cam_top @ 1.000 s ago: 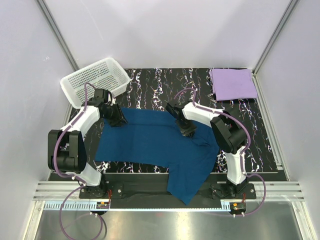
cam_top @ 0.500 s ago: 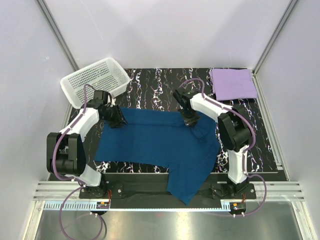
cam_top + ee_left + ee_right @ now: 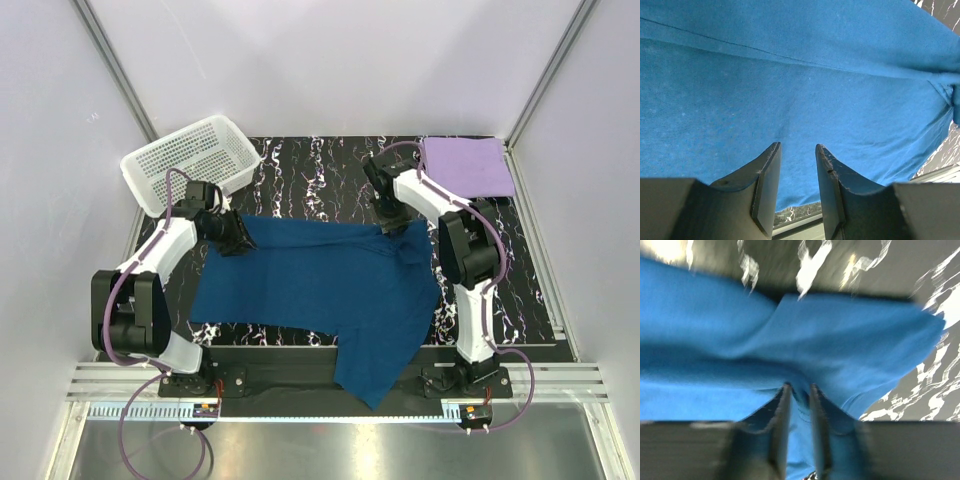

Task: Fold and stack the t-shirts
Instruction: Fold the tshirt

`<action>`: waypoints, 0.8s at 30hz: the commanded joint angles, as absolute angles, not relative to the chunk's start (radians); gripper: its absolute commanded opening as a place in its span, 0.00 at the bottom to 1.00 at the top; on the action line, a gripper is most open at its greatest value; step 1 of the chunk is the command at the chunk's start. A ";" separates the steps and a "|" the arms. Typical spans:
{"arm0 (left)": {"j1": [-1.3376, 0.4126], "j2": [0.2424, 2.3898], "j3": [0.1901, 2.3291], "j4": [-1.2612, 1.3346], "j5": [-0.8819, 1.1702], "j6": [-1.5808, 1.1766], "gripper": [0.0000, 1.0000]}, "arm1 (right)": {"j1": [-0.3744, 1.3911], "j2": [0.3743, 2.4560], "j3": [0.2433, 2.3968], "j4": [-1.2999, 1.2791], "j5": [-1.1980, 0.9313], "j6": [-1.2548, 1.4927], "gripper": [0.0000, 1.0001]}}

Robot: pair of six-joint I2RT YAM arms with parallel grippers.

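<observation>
Right pincer (image 3: 799, 386), blurred, opens over a fold of teal shirt (image 3: 715, 320).

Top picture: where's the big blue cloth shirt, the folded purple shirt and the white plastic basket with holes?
Big blue cloth shirt (image 3: 310, 285): top view, middle of its spread-out body.
Folded purple shirt (image 3: 465, 166): top view, centre of its top.
White plastic basket with holes (image 3: 190, 152): top view, its bare holey floor.

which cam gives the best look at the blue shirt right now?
Top external: it shows the whole blue shirt spread on the table, one end hanging over the near edge. Left wrist shows only a close stretch of cloth with a seam; right wrist a blurred fold.
</observation>
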State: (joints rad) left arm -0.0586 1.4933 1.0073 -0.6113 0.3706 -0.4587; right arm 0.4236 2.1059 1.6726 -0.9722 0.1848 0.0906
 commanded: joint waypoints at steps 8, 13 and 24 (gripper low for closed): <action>-0.058 1.442 0.988 -0.586 0.394 -0.434 0.40 | 0.419 1.978 1.731 -1.103 0.318 0.182 0.53; -0.058 1.453 0.985 -0.574 0.410 -0.440 0.40 | 0.420 1.905 1.622 -1.030 0.068 0.241 0.40; -0.058 1.443 0.985 -0.583 0.413 -0.436 0.40 | 0.423 1.960 1.483 -0.867 -0.006 0.319 0.42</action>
State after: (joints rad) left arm -0.0586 1.4681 0.9874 -0.6071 0.3859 -0.4450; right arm 0.4183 1.9507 1.4605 -0.9352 0.0128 0.2955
